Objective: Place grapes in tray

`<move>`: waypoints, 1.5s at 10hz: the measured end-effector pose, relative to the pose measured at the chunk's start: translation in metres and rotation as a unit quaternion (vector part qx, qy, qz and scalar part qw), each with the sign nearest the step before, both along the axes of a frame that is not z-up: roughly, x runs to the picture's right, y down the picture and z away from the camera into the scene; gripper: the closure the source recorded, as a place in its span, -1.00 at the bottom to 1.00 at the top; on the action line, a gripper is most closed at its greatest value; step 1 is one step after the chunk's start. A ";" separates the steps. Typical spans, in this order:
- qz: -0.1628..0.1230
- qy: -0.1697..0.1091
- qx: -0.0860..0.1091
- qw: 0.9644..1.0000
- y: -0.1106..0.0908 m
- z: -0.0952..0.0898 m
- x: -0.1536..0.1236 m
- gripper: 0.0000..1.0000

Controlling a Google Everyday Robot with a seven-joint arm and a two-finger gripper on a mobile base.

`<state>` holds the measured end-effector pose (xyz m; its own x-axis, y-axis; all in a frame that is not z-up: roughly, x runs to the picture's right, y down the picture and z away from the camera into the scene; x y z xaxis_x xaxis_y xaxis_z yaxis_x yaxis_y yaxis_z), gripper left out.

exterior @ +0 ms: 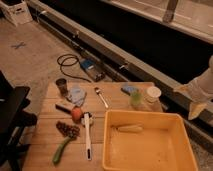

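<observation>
Grapes (67,130): a small, lumpy cluster of dark brownish-purple berries lying on the wooden table (44,146), left of the yellow tray (107,146). Gripper (196,106): beyond the tray's far right corner, fingers spread, holding nothing.

No legible text, label, brand or number anywhere in view.

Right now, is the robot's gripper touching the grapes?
Apart. The camera view shows the gripper right of the tray, the grapes left of it.
</observation>
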<state>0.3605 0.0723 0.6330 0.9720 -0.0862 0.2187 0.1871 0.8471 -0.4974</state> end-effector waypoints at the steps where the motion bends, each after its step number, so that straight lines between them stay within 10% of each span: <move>1: 0.000 0.000 0.000 1.000 0.000 0.000 0.000 -0.60; 12: -0.007 0.006 0.005 1.000 -0.002 0.000 0.000 -0.60; 15: -0.036 -0.009 0.011 0.999 -0.011 0.009 -0.039 -0.60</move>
<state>0.3212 0.0613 0.6415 0.9592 -0.1607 0.2327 0.2562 0.8422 -0.4744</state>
